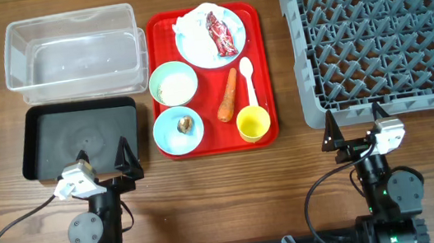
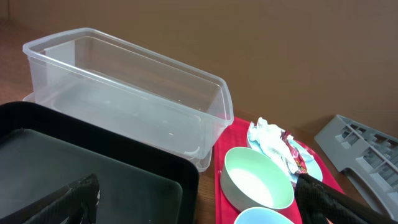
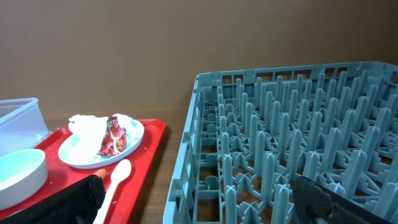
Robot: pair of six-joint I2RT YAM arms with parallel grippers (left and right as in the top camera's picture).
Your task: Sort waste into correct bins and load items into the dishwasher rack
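Note:
On the red serving tray (image 1: 207, 98), a light-blue plate (image 1: 200, 53) holds a crumpled white napkin (image 1: 191, 23) and a red wrapper (image 1: 221, 36). Below it stand a pale green bowl (image 1: 172, 83) with whitish specks, a light-blue bowl (image 1: 171, 139) holding a brown lump (image 1: 185, 124), a carrot (image 1: 229, 95), a white spoon (image 1: 248, 80) and a yellow cup (image 1: 254, 123). The clear tub (image 1: 73, 60) and black tray (image 1: 78, 138) lie left, the grey rack (image 1: 397, 105) right. My left gripper (image 1: 104, 159) is open over the black tray's front edge. My right gripper (image 1: 354, 121) is open at the rack's front edge.
The wooden table surrounds everything. In the left wrist view the clear tub (image 2: 124, 93) stands behind the black tray (image 2: 93, 168), with the green bowl (image 2: 258, 180) to the right. In the right wrist view the rack's pegs (image 3: 280, 124) fill the right side and the spoon (image 3: 115, 177) lies left.

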